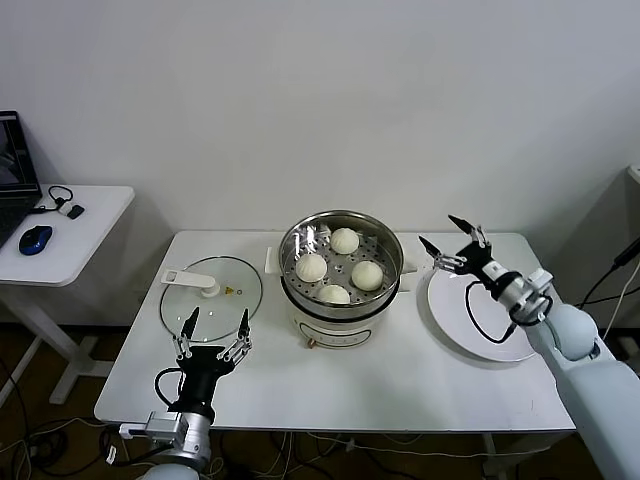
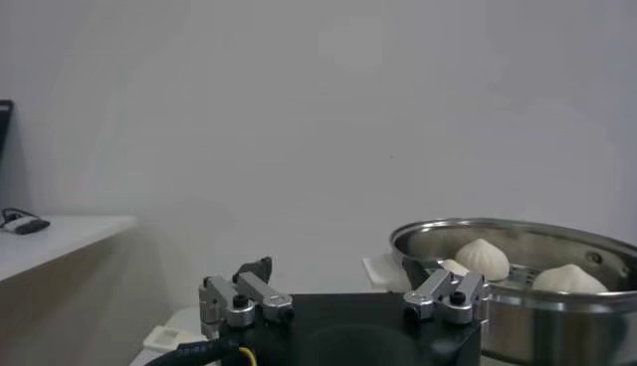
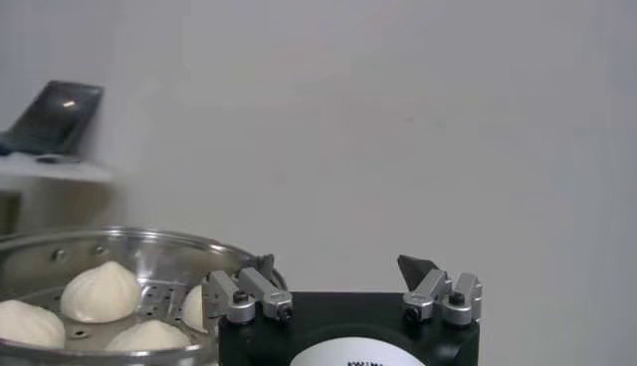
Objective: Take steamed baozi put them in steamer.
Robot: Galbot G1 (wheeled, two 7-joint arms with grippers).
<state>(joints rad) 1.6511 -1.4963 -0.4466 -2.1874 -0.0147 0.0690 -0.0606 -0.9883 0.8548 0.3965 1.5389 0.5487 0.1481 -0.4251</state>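
Observation:
The steamer (image 1: 341, 262), a shiny steel basket on a white pot base, stands mid-table. Several off-white baozi (image 1: 344, 240) lie on its perforated floor. My right gripper (image 1: 441, 232) hovers open and holds nothing. It is just right of the steamer, over the far-left edge of the white plate (image 1: 450, 312). In the right wrist view that gripper (image 3: 338, 267) is open, with the steamer (image 3: 109, 244) and baozi (image 3: 100, 290) beside it. My left gripper (image 1: 216, 320) stands open and without load at the front left, near the glass lid (image 1: 210, 297). The left wrist view shows the left gripper (image 2: 338, 271) with the steamer (image 2: 518, 239) beyond it.
The glass lid with a white handle lies flat left of the steamer. The white plate at the right holds no buns. A side table (image 1: 70, 250) at the far left carries a laptop and a blue mouse (image 1: 35, 239). A wall stands close behind the table.

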